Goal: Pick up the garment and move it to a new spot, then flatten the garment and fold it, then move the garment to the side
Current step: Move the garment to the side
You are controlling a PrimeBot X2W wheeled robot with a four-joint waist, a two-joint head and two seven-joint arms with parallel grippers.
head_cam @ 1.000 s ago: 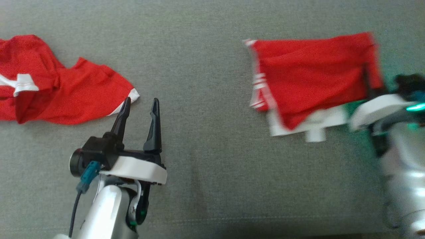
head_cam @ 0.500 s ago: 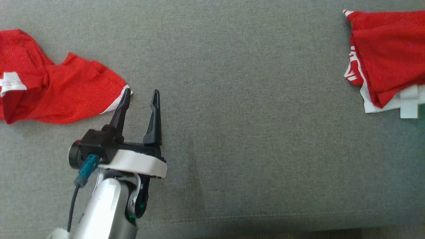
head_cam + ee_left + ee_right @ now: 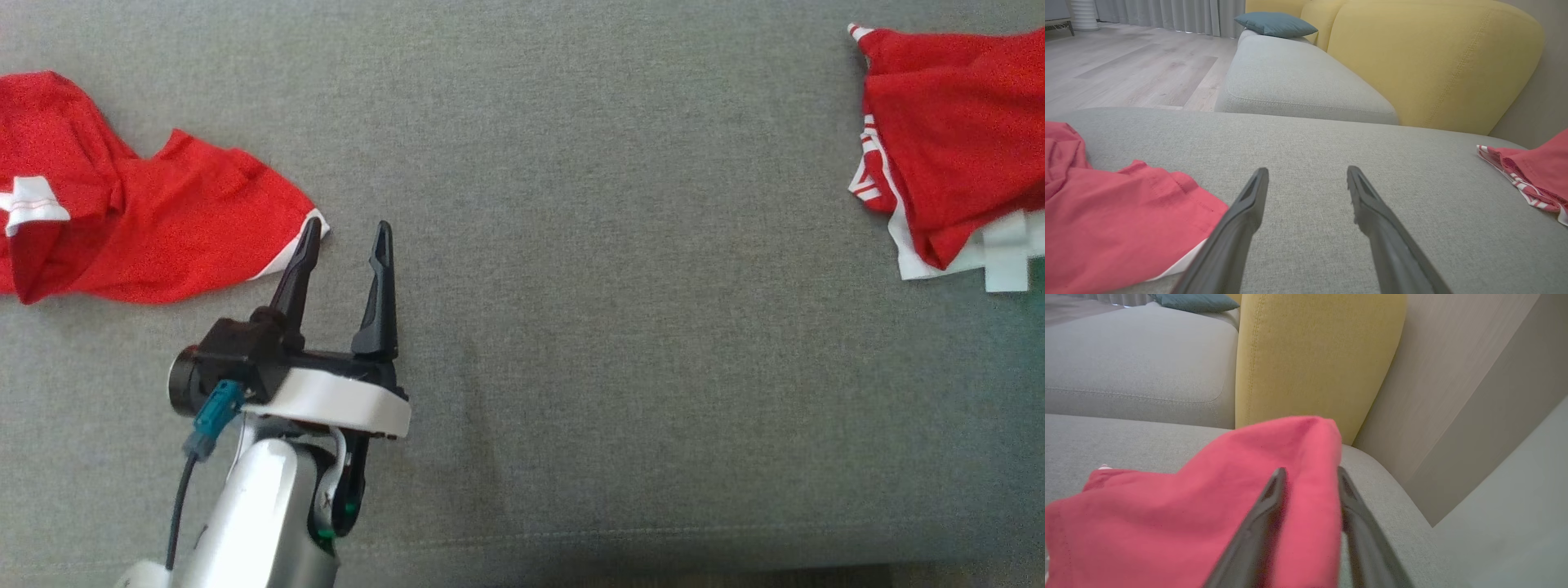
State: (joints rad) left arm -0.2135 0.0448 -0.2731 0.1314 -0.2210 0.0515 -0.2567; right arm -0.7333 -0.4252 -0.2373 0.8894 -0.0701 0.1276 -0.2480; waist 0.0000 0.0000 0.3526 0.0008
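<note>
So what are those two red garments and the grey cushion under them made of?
Left garment: thin matte knit, probably sports mesh; a fine dotted texture shows. Right garment: seemingly the same cloth, with white striped trim. Cushion: matte grey woven upholstery; coarse weave and a stitched seam show.

Red garment (image 3: 951,139), folded, white-trimmed, far right
</note>
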